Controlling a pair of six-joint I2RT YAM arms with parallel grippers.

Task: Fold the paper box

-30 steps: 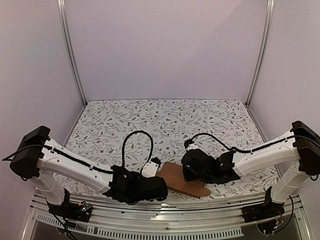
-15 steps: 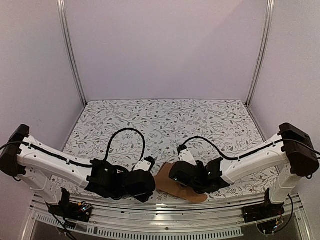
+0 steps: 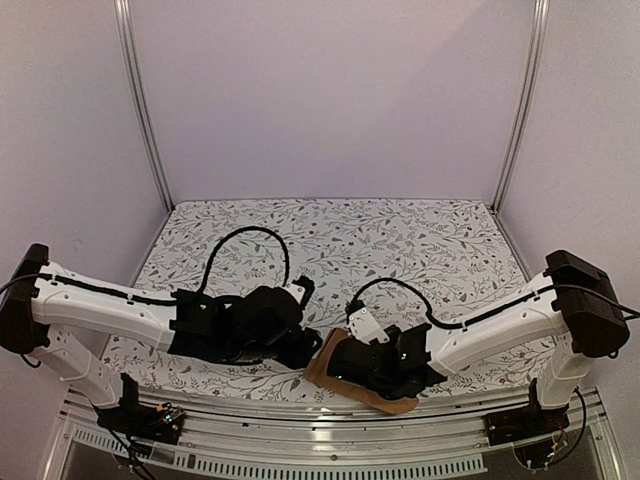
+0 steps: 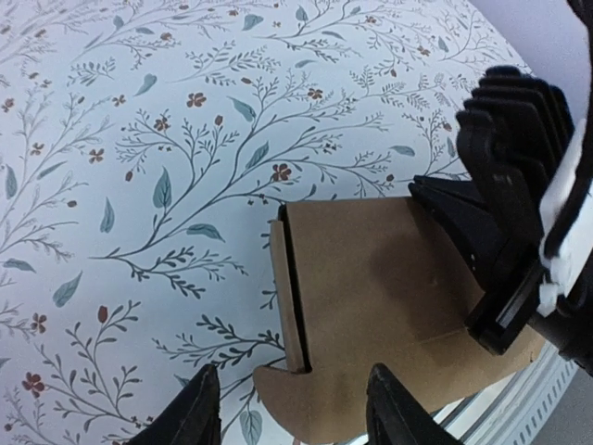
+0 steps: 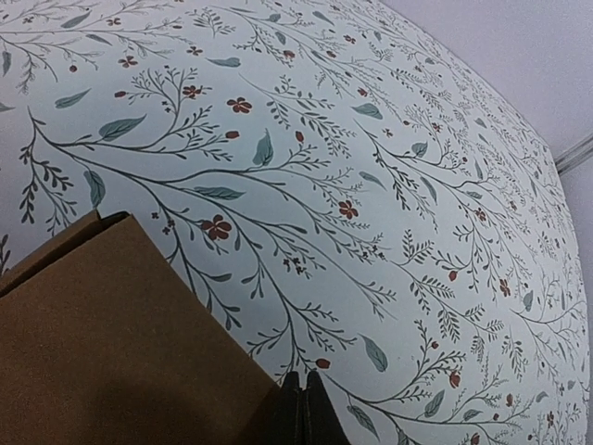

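Note:
The paper box (image 3: 388,398) is a flat brown cardboard piece lying at the table's near edge, between the two arms. In the left wrist view the paper box (image 4: 371,278) shows a slot and a rounded tab right in front of my left gripper (image 4: 295,378), which is open with the tab's edge between its fingers. My right gripper (image 5: 302,380) is shut, its tips at the edge of the paper box (image 5: 102,343). In the top view my left gripper (image 3: 300,345) is at the box's left end and my right gripper (image 3: 340,368) is over it.
The floral table cover (image 3: 330,240) stretches behind the box. The metal front rail (image 3: 320,440) runs just in front of the box's near edge. The right arm's black wrist (image 4: 505,185) stands close on the right of the left wrist view.
Both grippers have moved: the left one swung up to the box's left end, the right one turned almost on the spot over the box. The box shifted slightly left and towards the near edge.

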